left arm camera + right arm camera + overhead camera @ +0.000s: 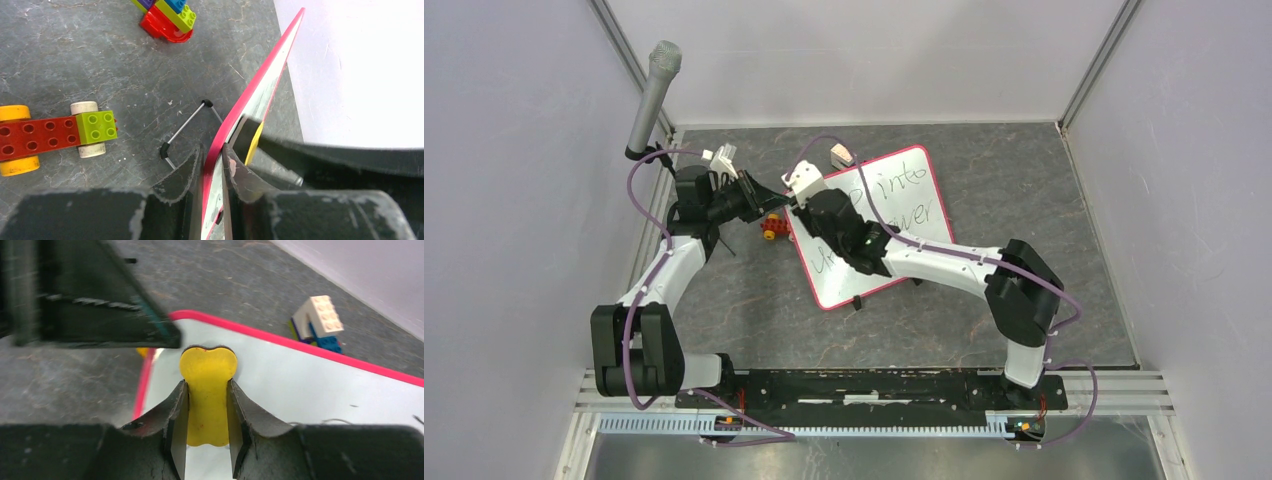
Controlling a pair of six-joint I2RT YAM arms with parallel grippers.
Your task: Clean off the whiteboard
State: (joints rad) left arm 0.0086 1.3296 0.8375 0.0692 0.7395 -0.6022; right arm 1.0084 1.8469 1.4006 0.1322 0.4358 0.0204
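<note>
The whiteboard [921, 221], white with a red-pink rim, lies tilted on the grey table with black handwriting across it. My left gripper [773, 201] is shut on its left rim; in the left wrist view the red edge [260, 85] runs between the jaws of that gripper [212, 155]. My right gripper [207, 390] is shut on a flat yellow eraser [207, 367], which rests on the white surface [310, 385] near the board's corner. From the left wrist the eraser [255, 142] shows as a thin yellow strip just behind the rim. Overhead, the right gripper [809, 208] covers the eraser.
A red, green and yellow brick car [50, 135] sits left of the board. A white and blue brick piece [320, 320] lies beyond the far rim. A thin wire stand [187, 125] lies beside the edge. A microphone [652, 95] stands back left.
</note>
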